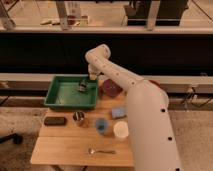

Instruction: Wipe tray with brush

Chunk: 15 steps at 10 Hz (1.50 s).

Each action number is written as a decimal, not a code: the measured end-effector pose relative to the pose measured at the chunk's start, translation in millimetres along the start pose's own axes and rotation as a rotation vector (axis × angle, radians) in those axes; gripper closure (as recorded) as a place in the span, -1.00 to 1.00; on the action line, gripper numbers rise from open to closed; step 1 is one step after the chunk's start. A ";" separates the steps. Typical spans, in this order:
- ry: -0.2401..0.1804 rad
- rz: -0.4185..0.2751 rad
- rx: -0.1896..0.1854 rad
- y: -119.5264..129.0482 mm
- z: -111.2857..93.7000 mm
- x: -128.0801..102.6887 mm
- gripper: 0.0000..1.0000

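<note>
The green tray (60, 101) stands on the back left of the wooden table (65, 145). My gripper (84, 85) reaches down from the white arm into the tray's back right part. It is shut on the small dark brush (82, 88), whose head is down at the tray floor. The arm's wrist leaves the upper part of the brush in view.
A maroon bowl (111, 88) stands right of the tray. In front of the tray are a black block (55, 120), a metal cup (78, 118), a blue cup (101, 125), a white cup (120, 130), a blue sponge (119, 112) and a spoon (100, 150).
</note>
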State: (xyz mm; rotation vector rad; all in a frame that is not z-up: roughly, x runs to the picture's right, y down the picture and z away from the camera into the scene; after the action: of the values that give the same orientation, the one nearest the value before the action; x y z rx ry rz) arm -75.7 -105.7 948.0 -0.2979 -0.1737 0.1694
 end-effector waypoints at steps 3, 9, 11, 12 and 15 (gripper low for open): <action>-0.016 -0.005 -0.018 5.3 7.4 -6.0 1.00; -0.086 -0.091 -0.069 21.4 29.7 -72.1 1.00; -0.093 -0.109 -0.067 12.5 32.0 -81.9 1.00; -0.103 -0.125 -0.068 9.3 34.7 -94.5 1.00; -0.121 -0.150 -0.075 7.5 36.8 -113.8 1.00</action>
State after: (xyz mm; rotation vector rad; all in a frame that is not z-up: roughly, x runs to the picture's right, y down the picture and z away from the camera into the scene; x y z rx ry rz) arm -194.4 -110.1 963.8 -0.3480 -0.3215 0.0326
